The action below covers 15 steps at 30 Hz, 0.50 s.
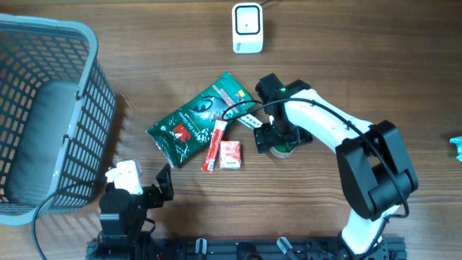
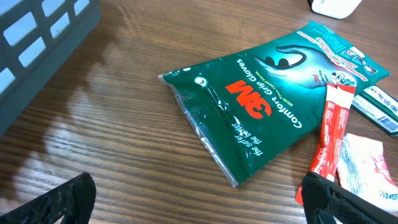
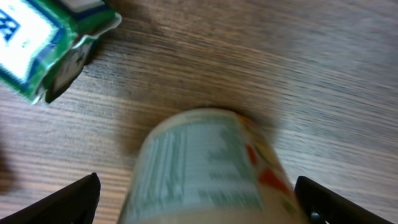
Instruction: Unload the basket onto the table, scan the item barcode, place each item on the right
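Note:
Items lie mid-table: a green 3M glove pack (image 1: 195, 121) (image 2: 273, 102), a red stick sachet (image 1: 215, 146) (image 2: 329, 134), a small red-and-white packet (image 1: 230, 154) (image 2: 367, 169), a green-and-white box (image 1: 249, 120) (image 3: 43, 46) and a labelled can (image 1: 281, 150) (image 3: 205, 165). The white scanner (image 1: 246, 27) stands at the far edge. My right gripper (image 1: 277, 139) (image 3: 199, 205) is open and straddles the can, which lies blurred between the fingers (image 3: 78, 199) without either touching it. My left gripper (image 1: 163, 185) (image 2: 199, 208) is open and empty near the front edge, short of the glove pack.
A grey plastic basket (image 1: 43, 108) (image 2: 37, 31) fills the left side of the table. A teal object (image 1: 456, 146) shows at the right edge. Bare wood lies between the basket and the glove pack.

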Each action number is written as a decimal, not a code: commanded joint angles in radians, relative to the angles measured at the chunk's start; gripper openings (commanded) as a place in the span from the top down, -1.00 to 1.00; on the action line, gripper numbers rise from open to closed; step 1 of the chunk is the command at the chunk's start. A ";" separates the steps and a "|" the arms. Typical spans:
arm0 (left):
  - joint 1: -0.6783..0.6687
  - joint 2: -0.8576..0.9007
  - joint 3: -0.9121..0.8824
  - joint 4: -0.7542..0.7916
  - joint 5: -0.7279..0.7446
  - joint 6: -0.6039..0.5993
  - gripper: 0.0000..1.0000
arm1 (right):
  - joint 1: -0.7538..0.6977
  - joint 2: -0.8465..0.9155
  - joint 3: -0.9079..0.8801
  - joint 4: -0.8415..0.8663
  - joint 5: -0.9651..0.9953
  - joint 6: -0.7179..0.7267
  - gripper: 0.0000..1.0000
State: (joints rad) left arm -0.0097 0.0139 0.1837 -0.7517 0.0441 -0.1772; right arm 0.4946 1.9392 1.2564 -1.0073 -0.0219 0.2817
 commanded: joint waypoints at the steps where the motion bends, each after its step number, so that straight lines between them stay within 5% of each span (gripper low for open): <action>1: 0.005 -0.007 -0.002 0.002 0.011 0.013 -1.00 | -0.003 0.064 -0.009 0.001 -0.032 -0.009 -0.99; 3: 0.005 -0.007 -0.002 0.003 0.011 0.013 -1.00 | -0.005 0.066 -0.008 0.001 -0.033 0.017 -0.94; 8: 0.005 -0.007 -0.002 0.003 0.011 0.013 -1.00 | -0.005 0.065 0.045 -0.045 -0.110 0.037 -0.37; 15: 0.005 -0.007 -0.002 0.003 0.011 0.013 -1.00 | -0.005 0.065 0.134 -0.108 -0.074 0.086 -0.26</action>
State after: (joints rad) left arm -0.0097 0.0139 0.1837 -0.7517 0.0441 -0.1772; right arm 0.4881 1.9934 1.3609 -1.1217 -0.1120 0.3431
